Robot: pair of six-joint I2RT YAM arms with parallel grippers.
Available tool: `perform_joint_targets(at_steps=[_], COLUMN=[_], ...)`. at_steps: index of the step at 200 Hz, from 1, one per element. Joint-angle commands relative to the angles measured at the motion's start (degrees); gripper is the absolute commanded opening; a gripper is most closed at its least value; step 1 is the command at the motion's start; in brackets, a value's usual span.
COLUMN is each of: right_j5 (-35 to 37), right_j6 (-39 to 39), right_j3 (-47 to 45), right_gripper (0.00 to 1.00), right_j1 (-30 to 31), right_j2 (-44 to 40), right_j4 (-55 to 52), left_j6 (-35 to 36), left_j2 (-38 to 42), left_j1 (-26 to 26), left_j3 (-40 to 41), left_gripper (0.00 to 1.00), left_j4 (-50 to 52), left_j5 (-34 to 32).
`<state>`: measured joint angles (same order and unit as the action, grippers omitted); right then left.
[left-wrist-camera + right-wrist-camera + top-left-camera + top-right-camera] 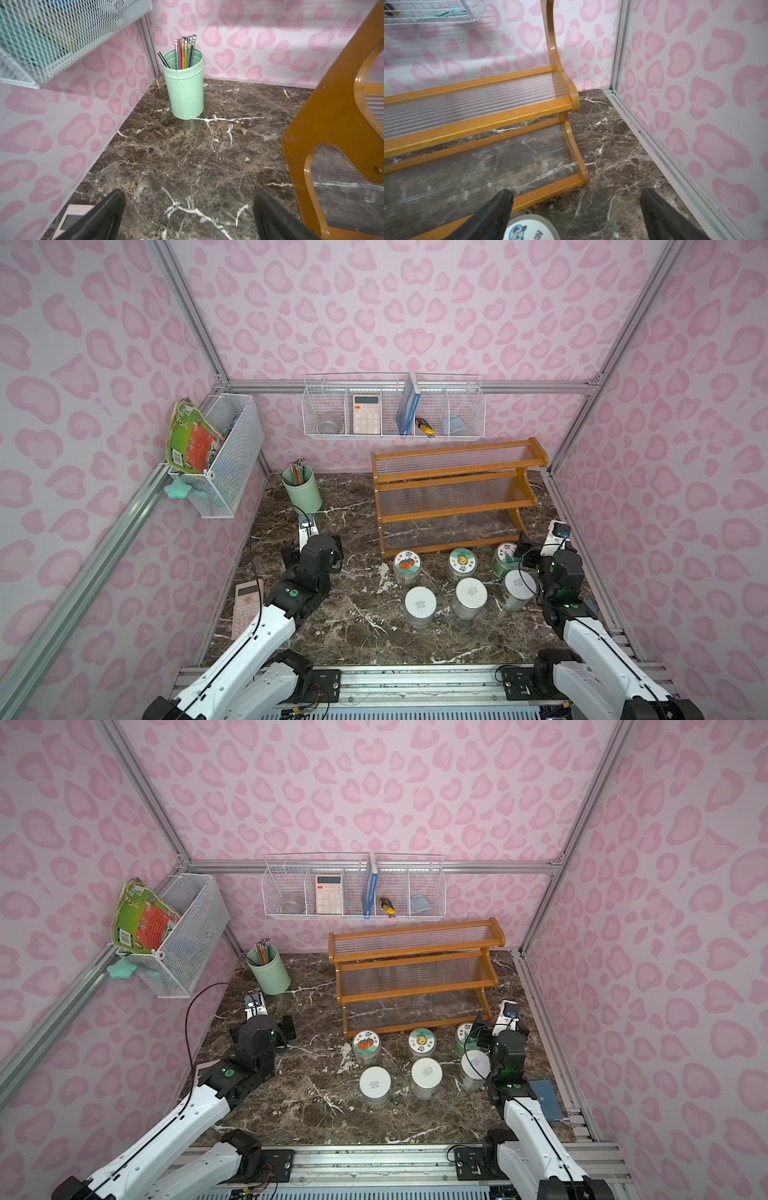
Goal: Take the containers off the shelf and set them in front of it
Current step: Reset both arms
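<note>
The left claw [190, 195] hangs over bare brown marble tabletop [187, 149], its black fingers spread wide with nothing between them. The right claw [576, 193] is spread and empty too. Just beneath it, close by one finger, sits a picture-lidded clear jar [529, 228]. It is one of six small clear cylindrical jars [471, 593] standing in two rows from the right claw toward the left. Just beyond them stands the three-tier orange-brown wooden shelf [455, 485]. Farther ahead of the left claw is a mint-green metal pencil cup [185, 87].
</note>
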<state>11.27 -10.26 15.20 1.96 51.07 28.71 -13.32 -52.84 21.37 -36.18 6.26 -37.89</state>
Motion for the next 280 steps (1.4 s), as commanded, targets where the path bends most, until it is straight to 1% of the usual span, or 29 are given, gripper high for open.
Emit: perform_joint_targets(at_steps=[1,15,38,65,80,114,129,158,193,206,224,238,258,280], right_j5=[-1.3,-2.4,-2.5,-1.8,-1.9,-1.7,-1.6,-1.1,-1.4,-2.1,-2.6,-3.0,-2.0,-2.0], right_j6=[1.1,0.9,1.8,2.5,3.1,4.1,4.4,4.9,4.7,4.6,4.3,5.3,6.7,7.2], right_j3=[-1.7,-2.6,-3.7,-3.8,-3.9,-5.8,-6.2,-7.1,-8.2,-8.2,-9.0,-9.2,-9.6,-10.6], right_gripper=[0.99,0.99,0.99,0.99,0.99,0.99,0.99,0.99,0.99,0.99,0.99,0.99,0.99,0.99], right_j1=[-1.6,-2.4,-2.4,-2.4,-2.4,-2.4,-2.4,-2.5,-2.4,-2.4,-2.1,-1.9,-1.2,-1.0], right_j2=[1.7,2.9,4.8,6.7,7.8,10.0,11.0,12.4,15.3,17.7,21.3,24.0,26.1,28.3], right_j4=[10.7,12.8,15.7,18.0,19.1,24.5,26.3,29.0,34.1,36.5,41.3,44.3,47.2,51.5], left_j6=[-0.2,0.5,2.7,6.5,5.5,6.9,7.0,7.9,9.3,8.9,9.4,9.0,9.4,9.2], left_j2=[-2.1,-3.4,-6.9,-12.1,-14.8,-19.9,-21.7,-25.5,-29.3,-31.0,-33.0,-33.9,-35.1,-34.9], left_j1=[-4.8,-7.7,-10.3,-13.0,-15.1,-17.5,-18.9,-19.4,-19.6,-19.8,-19.8,-19.8,-19.8,-19.8], left_j3=[1.0,2.6,3.7,5.8,6.7,8.4,8.7,9.4,9.9,9.3,9.8,9.9,10.1,9.9], left_gripper=[0.99,0.99,0.99,0.99,0.99,0.99,0.99,0.99,0.99,0.99,0.99,0.99,0.99,0.99], left_j4=[-8.1,-12.1,-15.5,-23.9,-26.9,-34.1,-36.3,-41.4,-46.8,-46.8,-49.4,-50.4,-52.0,-51.4], left_j5=[6.3,8.0,8.0,9.5,10.9,9.6,11.5,12.4,11.9,11.7,10.8,10.1,9.7,9.8])
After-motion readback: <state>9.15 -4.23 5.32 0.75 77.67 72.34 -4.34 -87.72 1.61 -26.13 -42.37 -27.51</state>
